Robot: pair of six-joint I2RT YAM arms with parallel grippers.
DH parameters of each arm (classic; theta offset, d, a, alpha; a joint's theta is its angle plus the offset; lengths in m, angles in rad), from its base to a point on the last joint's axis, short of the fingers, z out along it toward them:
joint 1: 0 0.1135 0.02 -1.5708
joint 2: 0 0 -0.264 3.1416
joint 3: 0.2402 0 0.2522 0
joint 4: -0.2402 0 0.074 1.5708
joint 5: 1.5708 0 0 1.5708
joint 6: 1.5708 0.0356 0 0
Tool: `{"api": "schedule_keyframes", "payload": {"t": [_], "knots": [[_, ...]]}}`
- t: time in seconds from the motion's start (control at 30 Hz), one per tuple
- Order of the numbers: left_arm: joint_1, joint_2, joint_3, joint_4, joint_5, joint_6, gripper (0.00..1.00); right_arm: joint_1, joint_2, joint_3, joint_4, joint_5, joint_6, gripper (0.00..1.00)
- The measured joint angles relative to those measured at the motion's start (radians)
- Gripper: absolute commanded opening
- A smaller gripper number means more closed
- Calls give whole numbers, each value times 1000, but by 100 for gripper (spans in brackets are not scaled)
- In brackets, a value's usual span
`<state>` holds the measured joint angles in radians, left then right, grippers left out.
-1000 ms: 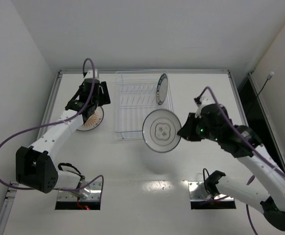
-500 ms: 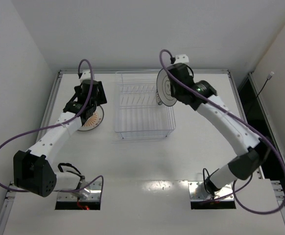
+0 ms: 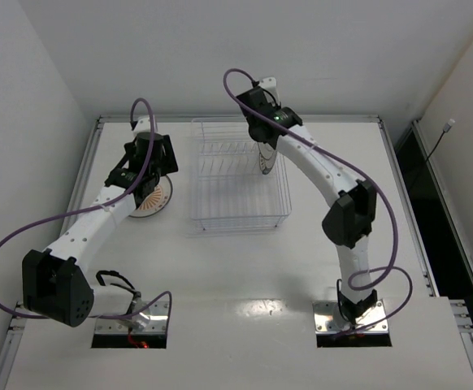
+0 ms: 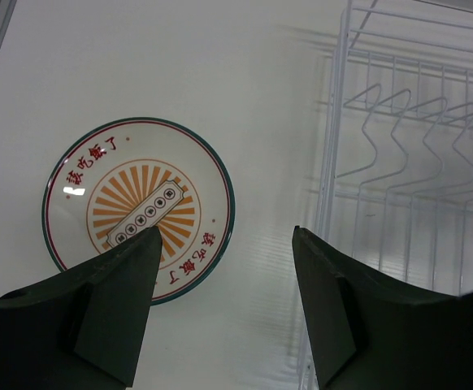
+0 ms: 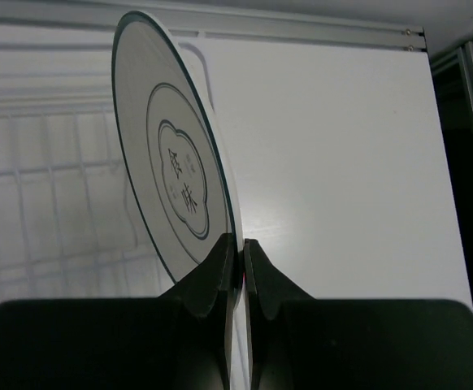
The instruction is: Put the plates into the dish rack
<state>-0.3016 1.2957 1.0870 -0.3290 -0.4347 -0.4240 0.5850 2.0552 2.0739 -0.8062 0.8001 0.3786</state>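
Above the far right of the rectangular silver-wire dish rack, the round white grey-ringed plate stands on edge, its rim clamped in the right pincer, seemingly awaiting lowering between tines; the left pincer hangs parted, empty, above the round orange-striped plate.

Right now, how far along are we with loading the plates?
Done: one plate standing in the rack, at its right end; the right arm hides that corner. In hand: right gripper shut on the grey-ringed plate, upright over the rack. To do: orange plate flat on the table, left gripper open above it.
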Motion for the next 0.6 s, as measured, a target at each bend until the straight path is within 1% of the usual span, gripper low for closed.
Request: {"api": "schedule_keyframes", "payload": {"t": [0.03,0.13,0.23,0.4,0.6], "knots": [[0,0,0,0,1,0,63,0,42,59,-13,11,6,0],[0,0,0,0,2,0,63,0,135,164,-27,28,23,0],[0,4,0,0,4,-3,63,0,188,192,-28,27,53,0],[0,13,0,-4,4,-4,63,14,245,193,-41,22,106,0],[0,18,0,-15,3,-4,63,40,224,99,23,50,126,0]]}}
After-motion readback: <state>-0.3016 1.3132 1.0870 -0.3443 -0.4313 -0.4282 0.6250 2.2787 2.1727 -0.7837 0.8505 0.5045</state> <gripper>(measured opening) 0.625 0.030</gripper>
